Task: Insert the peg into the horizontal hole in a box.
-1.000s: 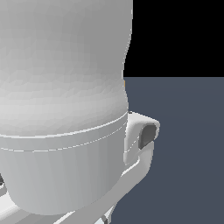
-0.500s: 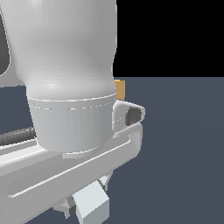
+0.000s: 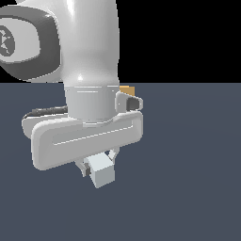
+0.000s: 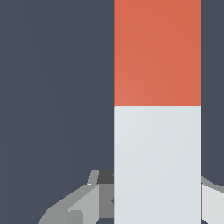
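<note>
Wrist view showed you the tool (image 4: 153, 197) clamped on the peg's (image 4: 157, 105) white half; the box (image 3: 127, 89) sat at the arm's two o'clock.

The arm (image 3: 89, 70) hides most of the box (image 3: 127, 89).

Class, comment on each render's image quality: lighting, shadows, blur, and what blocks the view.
Exterior view: flat shading, no cast shadows, black backdrop; the arm hides most of the box. Wrist view: sharp, evenly lit; the peg fills much of the frame.

exterior close behind arm (image 3: 89, 52), wrist above peg (image 4: 157, 109)
</note>
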